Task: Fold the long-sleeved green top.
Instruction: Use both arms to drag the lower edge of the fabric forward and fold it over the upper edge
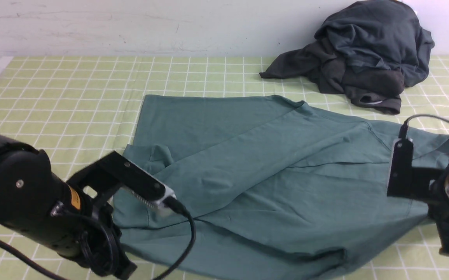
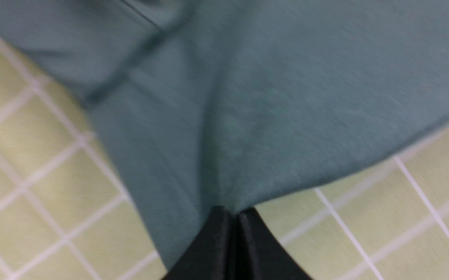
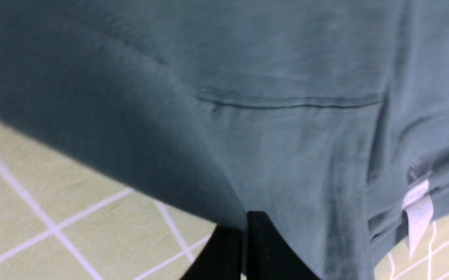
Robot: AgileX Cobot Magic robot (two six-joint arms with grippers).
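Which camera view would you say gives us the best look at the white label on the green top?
The right wrist view: the white label shows plainly there, hanging off the green top over the checked cloth. I can't make it out in the front view or the left wrist view.

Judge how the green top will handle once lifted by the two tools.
The green top will probably hang floppy, since it already sags in creases. It looks fairly light, being thin cloth. It may swing or bunch, as each tool pinches only an edge.

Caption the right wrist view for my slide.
Closed fingers grip the green top's edge above a checked surface.
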